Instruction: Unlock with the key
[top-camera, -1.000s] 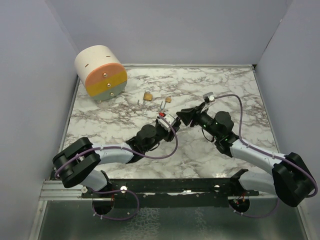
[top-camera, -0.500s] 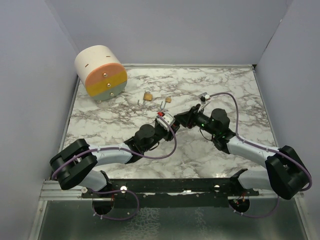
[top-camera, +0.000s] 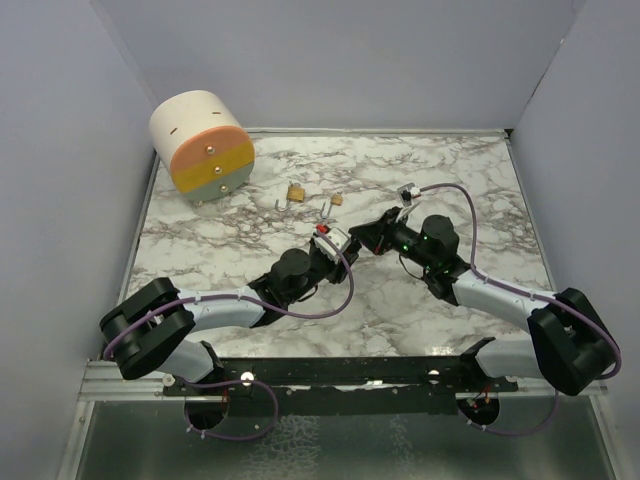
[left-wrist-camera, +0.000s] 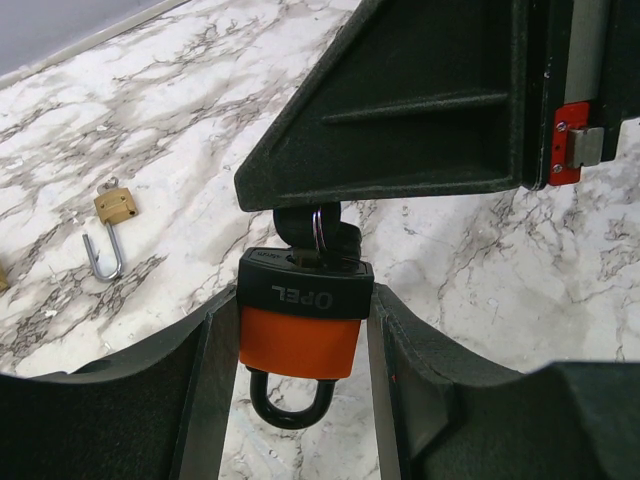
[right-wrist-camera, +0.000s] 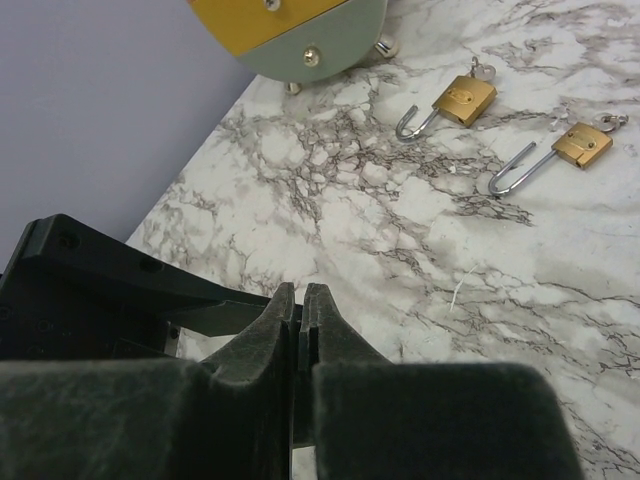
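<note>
Currently, in the left wrist view, the left gripper (left-wrist-camera: 300, 310) is clamped on an orange padlock (left-wrist-camera: 300, 340), with one black finger against each flank of the body. The padlock sits at centre frame. Its black cap, lettered OPEL, faces the top of the frame, and its black shackle (left-wrist-camera: 290, 405) points toward the bottom edge, both legs running into the body. A black-headed key (left-wrist-camera: 318, 232) with a thin wire ring stands in the cap. The key head disappears under the right gripper (right-wrist-camera: 300, 295), which fills the upper right of that view. In the right wrist view its jaws are pressed together at lower centre, only a thin dark sliver between the tips, so I read it as closed on the key. In the overhead view both grippers meet at mid-frame over the marble tabletop (top-camera: 450, 170). Two small brass padlocks (right-wrist-camera: 465, 100) (right-wrist-camera: 583, 143) lie just above them with shackles swung open, apart from each other. A drum-shaped drawer unit (top-camera: 200, 145) with orange, yellow and grey-green fronts stands at upper left.
</note>
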